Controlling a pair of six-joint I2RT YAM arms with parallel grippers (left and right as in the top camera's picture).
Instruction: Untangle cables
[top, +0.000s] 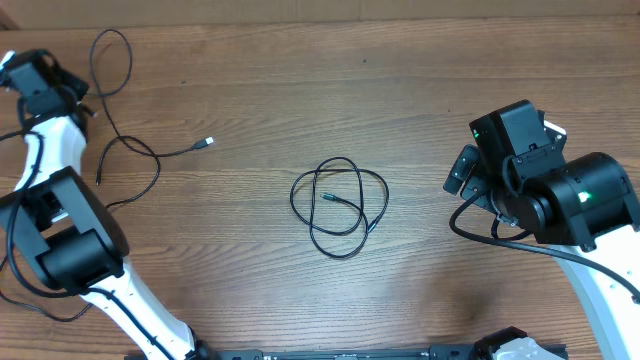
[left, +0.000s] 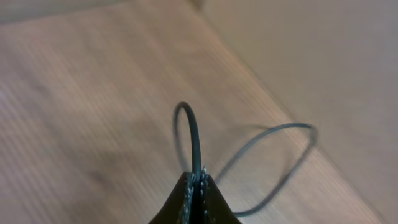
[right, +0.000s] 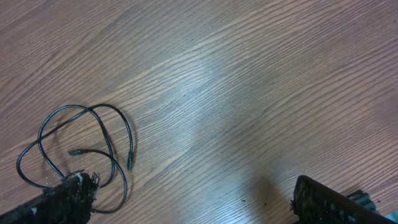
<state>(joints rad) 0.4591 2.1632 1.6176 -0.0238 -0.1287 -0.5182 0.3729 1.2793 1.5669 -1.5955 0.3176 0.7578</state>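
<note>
In the overhead view, two cables are lying on the tabletop (top: 250, 90). The long cable (top: 130, 145) is trailing across the upper left. One end is running up toward the left gripper (top: 50, 85) in the far corner, and its plug tip is lying free toward the middle. The coiled cable (top: 340, 205) is sitting in the centre, well apart from the long one, with its loops crossing over each other. The right gripper (top: 462, 172) is hanging at the right side, apart from both cables.

In the left wrist view, the left gripper (left: 198, 186) is clenched on the long cable (left: 194, 134). The cable is arching up out of the fingertips and curving away near the tabletop's edge.

In the right wrist view, the right gripper (right: 189, 190) is standing wide open and grasping nothing. The coiled cable (right: 81, 149) is lying flat just beside one of its fingers, with two small plug ends showing inside the coil.

Judging by this, the two cables are already parted from each other. What is left appears to be opening out the centre coil and laying both straight. The count is two cables and two grippers.
</note>
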